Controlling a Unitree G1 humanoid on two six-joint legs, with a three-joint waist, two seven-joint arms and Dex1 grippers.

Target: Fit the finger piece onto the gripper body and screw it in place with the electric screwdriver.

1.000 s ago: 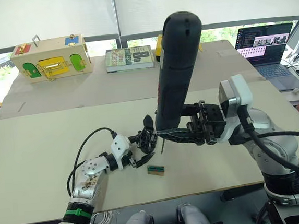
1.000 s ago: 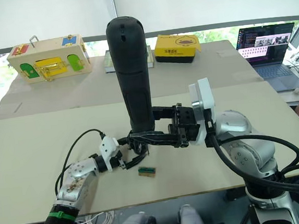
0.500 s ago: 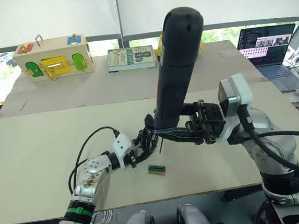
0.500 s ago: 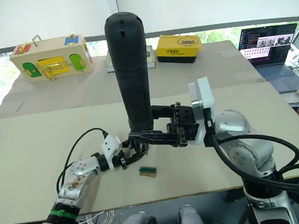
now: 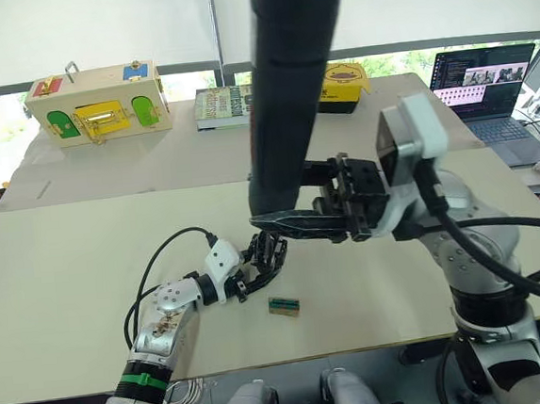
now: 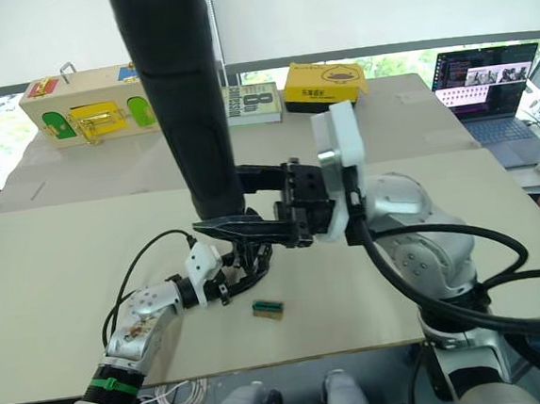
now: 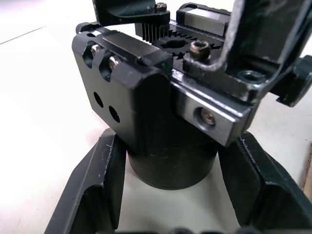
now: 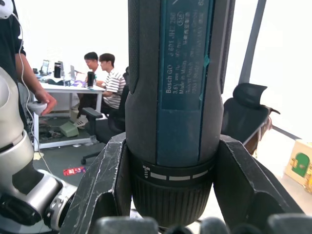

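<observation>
Chunky black gripper body (image 7: 161, 122), with round holes, is clamped between the left end effector's (image 5: 264, 264) fingers at centre frame on the pale surface (image 5: 68, 267), presumably steadied for screwing. Above it, the thick black cylindrical electric screwdriver (image 5: 284, 97) is gripped upright by the right end effector (image 5: 296, 226).

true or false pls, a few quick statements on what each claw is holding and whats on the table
1. The right claw grips the screwdriver upright. True.
2. The left claw is shut on the gripper body. True.
3. The green-and-tan piece is in the left claw. False: it lies on the table, beside that claw.
4. The laptop is closed. False: it is open, screen lit.
5. The yellow box sits at the table's near edge. False: it is at the far side.
</observation>
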